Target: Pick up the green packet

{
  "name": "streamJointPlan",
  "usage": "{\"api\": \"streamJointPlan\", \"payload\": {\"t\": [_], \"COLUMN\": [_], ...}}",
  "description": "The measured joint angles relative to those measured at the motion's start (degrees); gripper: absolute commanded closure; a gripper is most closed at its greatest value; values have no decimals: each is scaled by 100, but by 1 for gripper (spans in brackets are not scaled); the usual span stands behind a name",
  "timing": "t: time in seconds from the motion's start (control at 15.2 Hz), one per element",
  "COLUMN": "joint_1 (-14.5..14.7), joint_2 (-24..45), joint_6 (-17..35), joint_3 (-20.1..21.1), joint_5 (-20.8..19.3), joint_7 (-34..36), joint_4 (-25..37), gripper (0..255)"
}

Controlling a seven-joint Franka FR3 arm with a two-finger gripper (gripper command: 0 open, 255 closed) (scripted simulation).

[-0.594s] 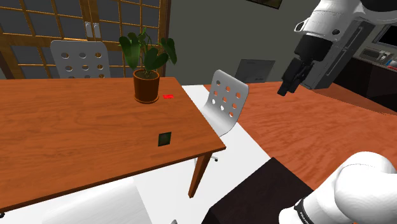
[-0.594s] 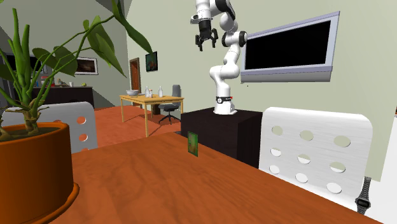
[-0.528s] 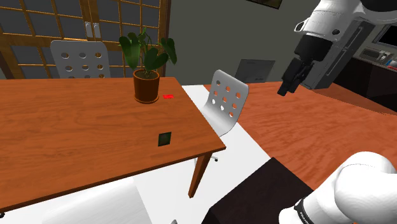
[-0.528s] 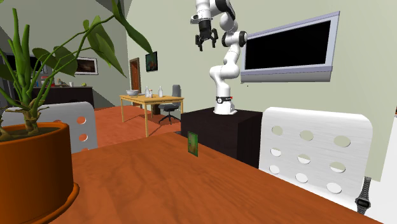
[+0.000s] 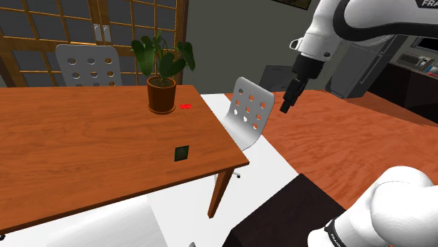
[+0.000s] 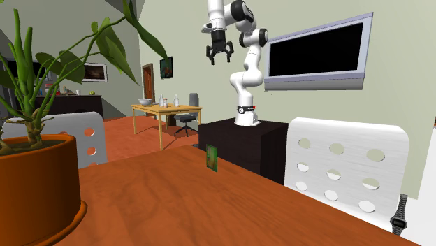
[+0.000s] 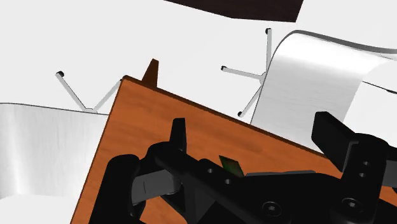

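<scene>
The green packet (image 5: 182, 153) is a small dark green square standing upright on the wooden table (image 5: 84, 147), near the edge that faces the stand. It also shows in the second exterior view (image 6: 212, 158). My gripper (image 5: 286, 108) hangs high in the air over the floor, well off the table's corner, far from the packet. Its two fingers stand apart in the second exterior view, so the gripper (image 6: 219, 58) is open and empty. In the wrist view the packet (image 7: 232, 167) peeks out far below between the spread fingers (image 7: 179, 135), partly hidden by the hand.
A potted plant (image 5: 161, 92) and a small red thing (image 5: 185, 107) stand near the table's far corner. White chairs (image 5: 249, 112) (image 5: 88, 64) flank the table. A wristwatch (image 6: 400, 213) lies at the table's edge. The dark stand (image 5: 281, 217) is at lower right.
The arm has swung toward the shoulder view's left, nearer the table, and the gripper has come slightly lower. The packet has not moved.
</scene>
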Motion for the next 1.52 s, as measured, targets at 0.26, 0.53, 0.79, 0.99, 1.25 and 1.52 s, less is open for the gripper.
{"api": "streamJointPlan", "payload": {"t": [0.26,0.53,0.79,0.99,1.25,1.52], "joint_1": [167,317,455,556,641,759], "joint_2": [713,1461,2267,2874,3642,4425], "joint_6": [712,1359,1934,2245,2684,2995], "joint_3": [-34,-49,-22,37,104,231], "joint_5": [-93,-167,-227,-272,-365,-490], "joint_7": [-593,-1169,-1702,-2050,-2549,-2929], "joint_4": [19,142,410,738,1109,1636], "gripper": [0,0,0,0,0,0]}}
